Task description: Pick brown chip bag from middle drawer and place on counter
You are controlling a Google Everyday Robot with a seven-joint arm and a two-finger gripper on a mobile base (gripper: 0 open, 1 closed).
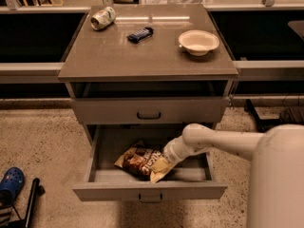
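The brown chip bag point(139, 159) lies crinkled in the open middle drawer point(149, 192), left of centre, with a pale yellow end pointing toward the drawer front. My white arm reaches in from the right. My gripper point(165, 163) is down at the bag's right end and touches it. I cannot tell whether it grips the bag. The counter point(147, 56) is the glossy grey-brown top above.
On the counter are a tipped can point(103, 18) at the back left, a dark blue snack bar point(140, 33) and a white bowl point(198, 42) at the right. The drawer above point(149, 110) is closed. A blue shoe point(10, 184) lies on the floor at the left.
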